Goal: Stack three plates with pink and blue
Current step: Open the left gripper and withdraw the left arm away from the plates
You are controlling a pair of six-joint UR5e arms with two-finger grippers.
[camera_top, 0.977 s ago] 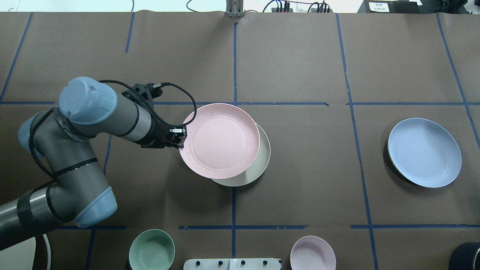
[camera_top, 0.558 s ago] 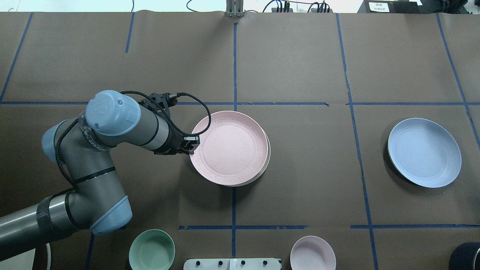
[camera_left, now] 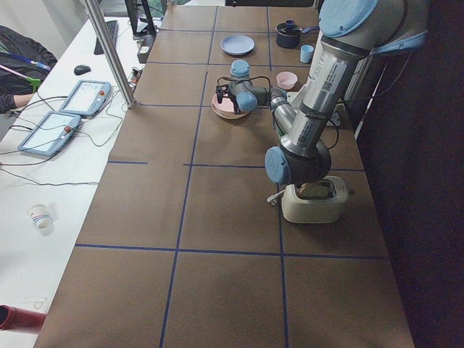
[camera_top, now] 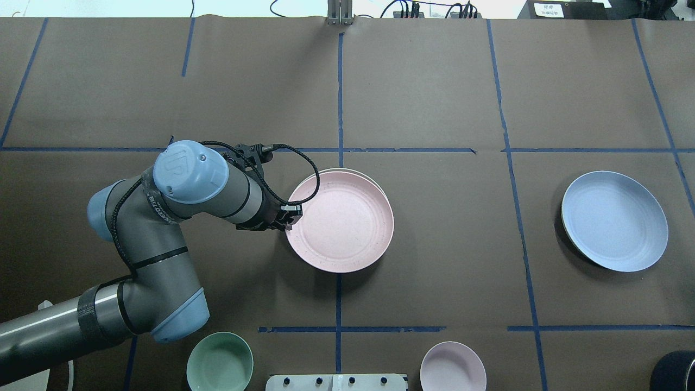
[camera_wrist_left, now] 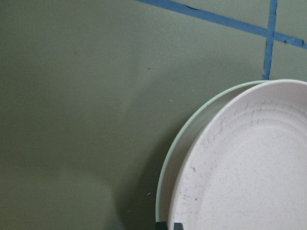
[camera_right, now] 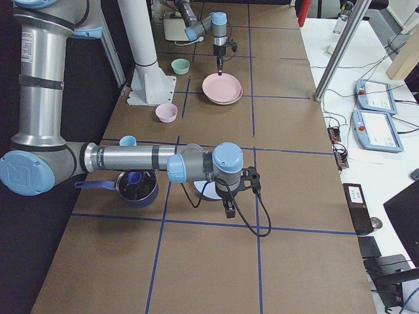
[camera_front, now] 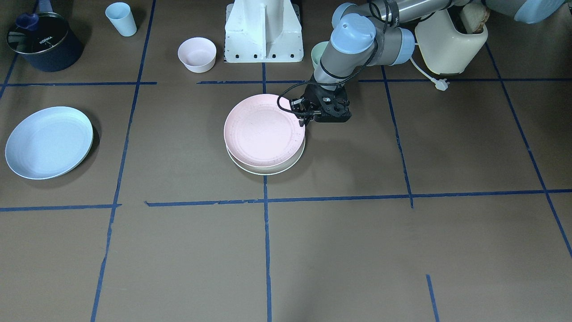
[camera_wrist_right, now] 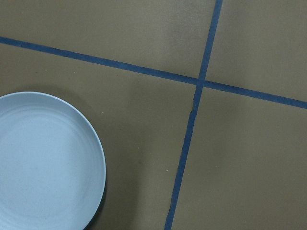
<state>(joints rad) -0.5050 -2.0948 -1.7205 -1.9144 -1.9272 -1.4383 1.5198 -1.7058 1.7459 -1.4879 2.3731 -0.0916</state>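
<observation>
My left gripper (camera_top: pixel 290 214) is shut on the left rim of the pale pink plate (camera_top: pixel 341 221). The pink plate sits almost centred over the cream-white plate (camera_top: pixel 353 171), of which only a thin rim shows. In the front view the gripper (camera_front: pixel 304 117) holds the pink plate (camera_front: pixel 262 130) on or just above the cream plate (camera_front: pixel 268 170). The left wrist view shows both rims (camera_wrist_left: pixel 165 191). The pale blue plate (camera_top: pixel 614 220) lies alone at the far right and shows in the right wrist view (camera_wrist_right: pixel 43 163). My right gripper (camera_right: pixel 230 209) shows only in the right side view, so I cannot tell whether it is open or shut.
A small green bowl (camera_top: pixel 220 363) and a small pink bowl (camera_top: pixel 453 366) stand near the robot's edge. A dark pot (camera_front: pixel 42 42), a blue cup (camera_front: pixel 121 19), the white base (camera_front: pixel 263 31) and a cream toaster (camera_front: pixel 451 40) stand along the robot side.
My left gripper has carried the pink plate to the right and nearer the robot. It now covers almost all of the cream plate. The blue plate has not moved.
</observation>
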